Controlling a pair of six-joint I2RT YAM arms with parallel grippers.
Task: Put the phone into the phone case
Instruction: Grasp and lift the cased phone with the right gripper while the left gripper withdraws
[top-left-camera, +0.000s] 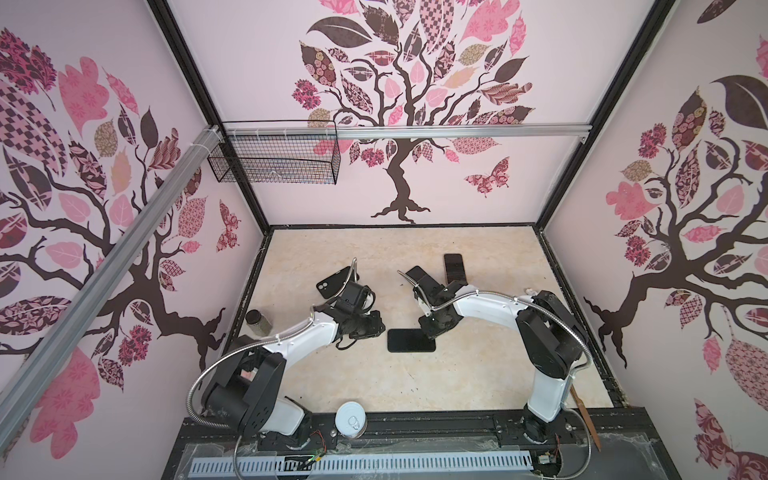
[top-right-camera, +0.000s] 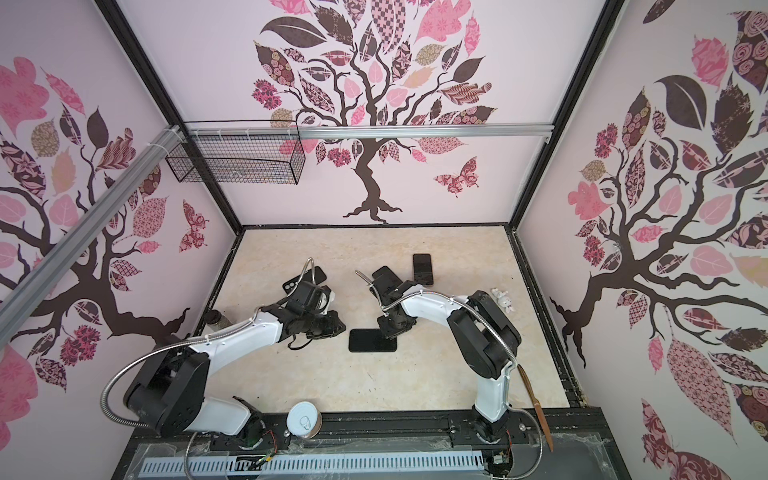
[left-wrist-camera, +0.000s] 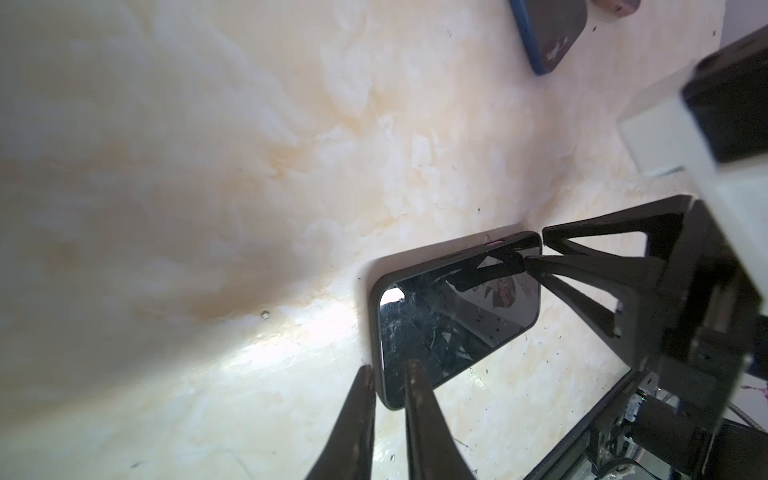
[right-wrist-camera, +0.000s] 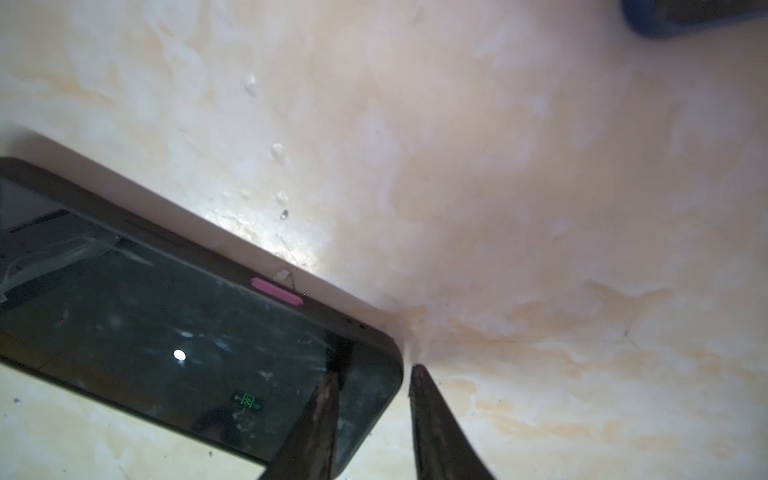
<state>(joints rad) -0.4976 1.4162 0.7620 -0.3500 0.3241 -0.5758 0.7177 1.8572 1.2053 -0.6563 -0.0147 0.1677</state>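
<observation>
Phone (top-left-camera: 411, 340), seated in its dark phone case (left-wrist-camera: 375, 324), lay flat on the marbled table (top-left-camera: 478, 374) between both arms. Left gripper (left-wrist-camera: 390, 366) straddled one end's rim, jaws barely parted; pinching or not, unclear. Right gripper (right-wrist-camera: 374, 372) straddled the opposite corner, jaws apart, outer finger clear of it.

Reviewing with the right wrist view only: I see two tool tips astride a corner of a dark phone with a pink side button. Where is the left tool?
Observer: The left tool is at the opposite end of the phone, its tips astride that edge.
Operator: Any other phone-like thing on that side?
Observer: A black piece with a camera cutout lies farther back, partly under the left arm. I cannot tell whether it is a case or a phone.
Operator: And at the front?
Observer: A white pull-tab can stands by the black rail.
</observation>
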